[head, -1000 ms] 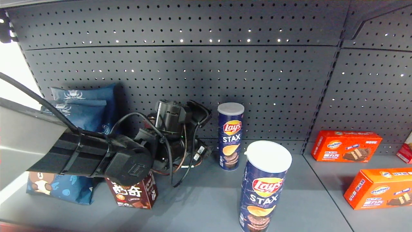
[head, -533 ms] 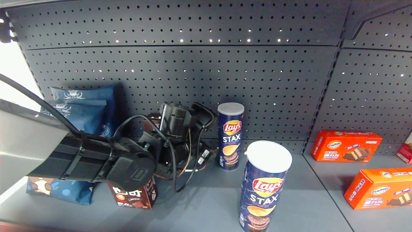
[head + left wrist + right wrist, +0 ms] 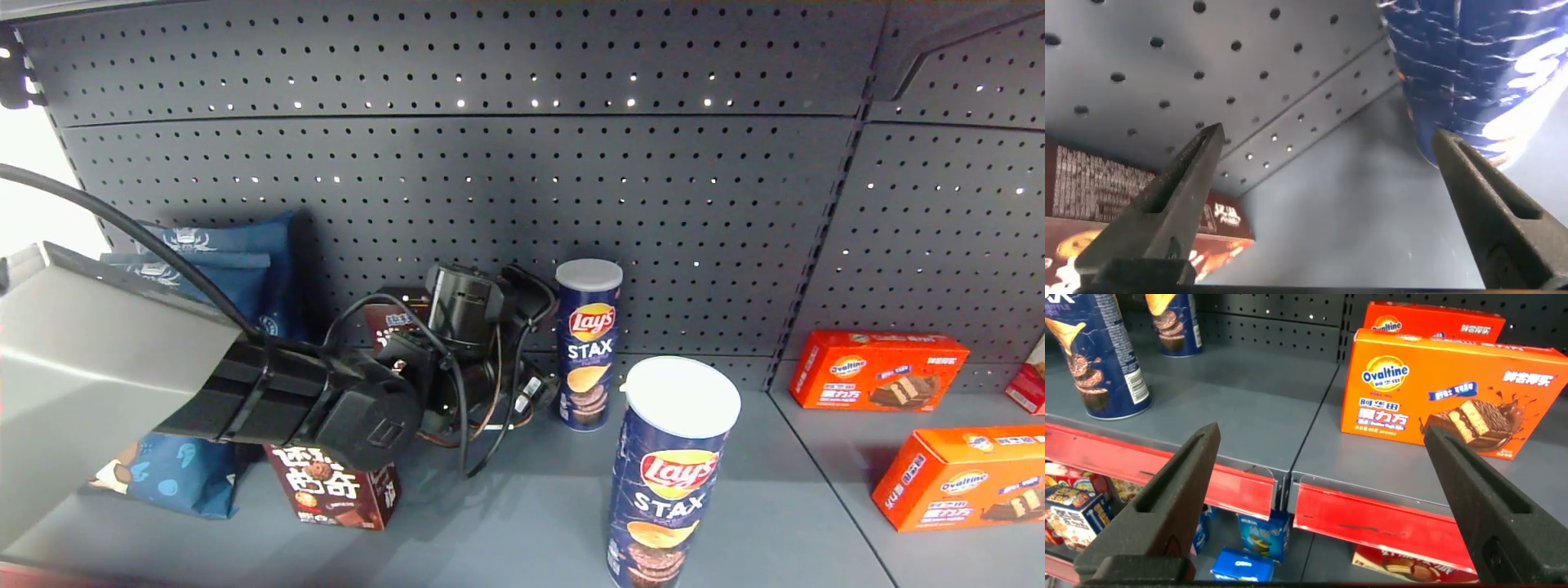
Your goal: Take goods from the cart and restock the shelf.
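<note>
Left gripper [image 3: 1327,135] has shifted right toward the rear chips can [image 3: 588,343], fingers spread and empty; brown box [image 3: 388,322] now uncovered, standing at the back of the shelf [image 3: 531,506]; placement judged complete, withdrawal pending

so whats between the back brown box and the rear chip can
The open left hand, above bare shelf; the left wrist view shows it.

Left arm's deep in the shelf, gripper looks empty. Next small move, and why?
Probably back the left gripper straight out: it is open and holds nothing, with the brown box on one side and the chips can on the other, so a sideways swing could knock either.
</note>
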Motion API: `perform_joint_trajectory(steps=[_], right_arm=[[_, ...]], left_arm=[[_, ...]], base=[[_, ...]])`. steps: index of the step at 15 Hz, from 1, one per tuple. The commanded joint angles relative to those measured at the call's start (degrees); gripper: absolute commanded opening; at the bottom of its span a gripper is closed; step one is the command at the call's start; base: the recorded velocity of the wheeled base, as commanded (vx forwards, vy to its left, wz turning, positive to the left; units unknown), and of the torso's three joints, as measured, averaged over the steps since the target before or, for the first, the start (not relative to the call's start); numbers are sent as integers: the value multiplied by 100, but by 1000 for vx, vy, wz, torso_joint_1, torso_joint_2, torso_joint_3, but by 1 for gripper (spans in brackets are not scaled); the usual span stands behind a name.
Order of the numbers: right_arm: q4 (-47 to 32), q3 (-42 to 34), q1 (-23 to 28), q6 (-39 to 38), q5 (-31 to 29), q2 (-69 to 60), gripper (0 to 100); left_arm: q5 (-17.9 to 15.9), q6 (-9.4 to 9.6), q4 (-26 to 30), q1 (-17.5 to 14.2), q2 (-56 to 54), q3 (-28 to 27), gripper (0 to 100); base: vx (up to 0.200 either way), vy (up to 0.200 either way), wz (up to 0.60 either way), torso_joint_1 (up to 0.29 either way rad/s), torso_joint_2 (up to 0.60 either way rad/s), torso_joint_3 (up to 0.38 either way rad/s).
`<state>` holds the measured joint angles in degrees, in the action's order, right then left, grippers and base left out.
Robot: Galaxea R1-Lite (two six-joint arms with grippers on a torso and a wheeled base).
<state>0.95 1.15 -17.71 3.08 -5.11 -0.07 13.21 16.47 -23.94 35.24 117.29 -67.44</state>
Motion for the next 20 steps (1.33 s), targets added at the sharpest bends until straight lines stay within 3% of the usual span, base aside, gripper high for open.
perform_joint_trajectory(steps=[1, 11, 14, 17, 20], right_arm=[[2, 0, -4, -1, 1, 7, 100], [116, -44, -4, -1, -8, 7, 100], [116, -44, -4, 8, 1, 7, 100], [89, -44, -4, 70, 80, 7, 100], [54, 0, -4, 78, -386, 7, 100]], left_arm=[[6, -3, -5, 9, 189, -112, 100], [6, -21, -190, 18, 277, -76, 100], [67, -30, -190, 70, -215, 108, 100], [50, -12, -181, -53, -1305, 627, 100], [41, -21, -146, -61, -1788, 794, 100]], base=[[0, 0, 0, 0, 0, 0], [0, 0, 0, 0, 0, 0], [0, 0, 0, 0, 0, 0], [0, 0, 0, 0, 0, 0], [0, 0, 0, 0, 0, 0]])
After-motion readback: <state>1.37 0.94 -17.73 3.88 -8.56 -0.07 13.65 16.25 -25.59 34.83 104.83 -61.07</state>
